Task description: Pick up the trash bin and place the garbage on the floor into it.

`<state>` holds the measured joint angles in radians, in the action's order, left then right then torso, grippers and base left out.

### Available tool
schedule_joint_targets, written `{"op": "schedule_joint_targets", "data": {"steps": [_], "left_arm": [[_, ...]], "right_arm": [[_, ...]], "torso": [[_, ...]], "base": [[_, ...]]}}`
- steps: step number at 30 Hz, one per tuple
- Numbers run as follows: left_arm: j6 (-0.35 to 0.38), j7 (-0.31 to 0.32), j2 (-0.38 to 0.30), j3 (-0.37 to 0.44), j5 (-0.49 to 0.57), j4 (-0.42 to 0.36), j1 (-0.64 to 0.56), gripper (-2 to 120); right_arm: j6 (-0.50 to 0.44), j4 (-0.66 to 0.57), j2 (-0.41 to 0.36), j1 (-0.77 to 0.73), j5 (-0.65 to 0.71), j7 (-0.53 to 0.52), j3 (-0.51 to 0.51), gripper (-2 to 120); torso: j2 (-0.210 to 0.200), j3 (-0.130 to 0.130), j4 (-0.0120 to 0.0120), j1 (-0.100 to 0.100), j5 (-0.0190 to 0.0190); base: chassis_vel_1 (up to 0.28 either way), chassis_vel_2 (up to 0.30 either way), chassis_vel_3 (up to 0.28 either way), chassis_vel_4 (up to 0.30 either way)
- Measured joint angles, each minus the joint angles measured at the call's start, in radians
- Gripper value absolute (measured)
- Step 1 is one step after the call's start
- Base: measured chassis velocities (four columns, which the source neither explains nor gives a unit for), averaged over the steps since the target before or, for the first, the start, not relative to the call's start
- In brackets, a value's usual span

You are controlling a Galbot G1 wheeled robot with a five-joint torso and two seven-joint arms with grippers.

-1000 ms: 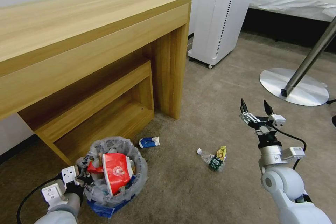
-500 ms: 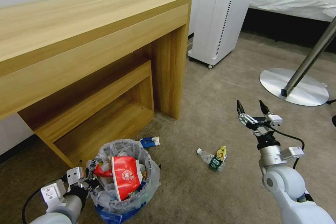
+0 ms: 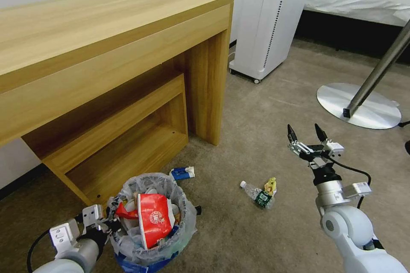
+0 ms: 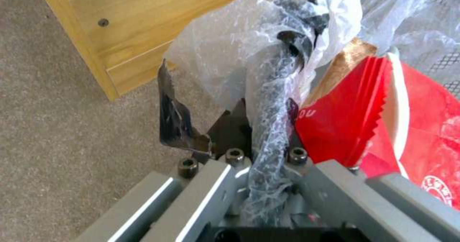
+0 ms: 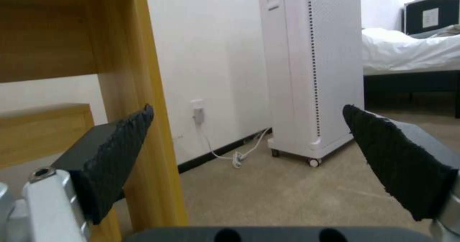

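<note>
Your left gripper point(image 3: 112, 224) is clamping the bin point(image 3: 150, 222) rim; your right gripper point(image 3: 305, 134) is hanging open.

Head view: you're seeing the bin on the carpet point(image 3: 256, 106) beside the desk point(image 3: 106, 51), a carton point(image 3: 182, 173) just behind it, a bottle point(image 3: 255, 194) lying between bin and right arm. Left wrist view: your jaws are pinching the bagged rim point(image 4: 275, 101), red wrapper point(image 4: 383, 116) beside. Right wrist view: your fingers point(image 5: 115, 152) are standing wide apart, gripping nothing.
</note>
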<state>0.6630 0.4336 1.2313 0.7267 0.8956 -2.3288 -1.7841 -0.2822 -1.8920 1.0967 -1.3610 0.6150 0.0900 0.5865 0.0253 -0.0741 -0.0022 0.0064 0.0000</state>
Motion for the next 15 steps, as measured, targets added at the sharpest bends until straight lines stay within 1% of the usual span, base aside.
{"op": "schedule_joint_targets", "data": {"steps": [10, 15], "left_arm": [[-0.004, 0.002, -0.008, 0.001, 0.003, 0.031, 0.012, 0], [-0.005, 0.007, -0.011, 0.006, 0.009, 0.037, 0.016, 0]], "right_arm": [[-0.003, 0.009, 0.006, 0.003, -0.005, -0.016, -0.003, 100], [-0.003, 0.014, -0.004, 0.01, -0.005, -0.018, -0.014, 100]], "torso": [[0.0, 0.0, 0.0, 0.0, 0.0], [0.0, 0.0, 0.0, 0.0, 0.0]], "base": [[0.0, 0.0, 0.0, 0.0], [0.0, 0.0, 0.0, 0.0]]}}
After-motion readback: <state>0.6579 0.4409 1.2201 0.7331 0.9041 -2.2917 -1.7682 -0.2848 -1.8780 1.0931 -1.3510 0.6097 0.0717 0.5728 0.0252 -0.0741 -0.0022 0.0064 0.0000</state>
